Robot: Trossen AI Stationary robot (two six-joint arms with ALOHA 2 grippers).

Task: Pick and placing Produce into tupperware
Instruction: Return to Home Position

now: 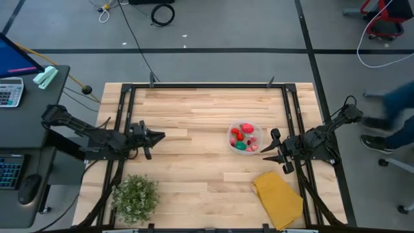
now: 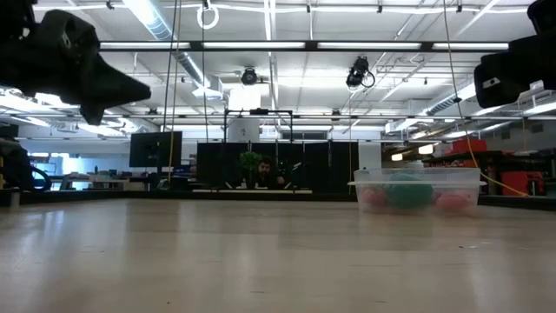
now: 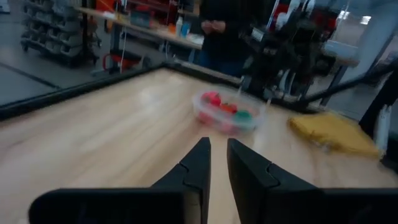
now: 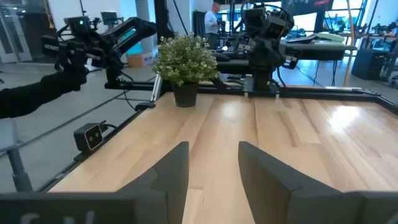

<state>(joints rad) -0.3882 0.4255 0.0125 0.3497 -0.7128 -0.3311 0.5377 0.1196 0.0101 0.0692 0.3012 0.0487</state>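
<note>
The round clear tupperware (image 1: 245,138) stands on the table right of centre. It holds several small produce pieces, mostly red, one green (image 1: 240,146). It also shows in the low view (image 2: 417,189) and in the left wrist view (image 3: 227,112). My left gripper (image 1: 160,136) hangs slightly open and empty over the table's left side, pointing toward the container (image 3: 217,149). My right gripper (image 1: 268,146) is open and empty just right of the container, clear of it, with only bare table between its fingers in the right wrist view (image 4: 213,152).
A folded yellow cloth (image 1: 278,197) lies near the front right edge. A bushy green potted plant (image 1: 136,196) stands at the front left. A person (image 1: 394,116) is beyond the table's right side. The middle of the table (image 1: 194,155) is bare wood.
</note>
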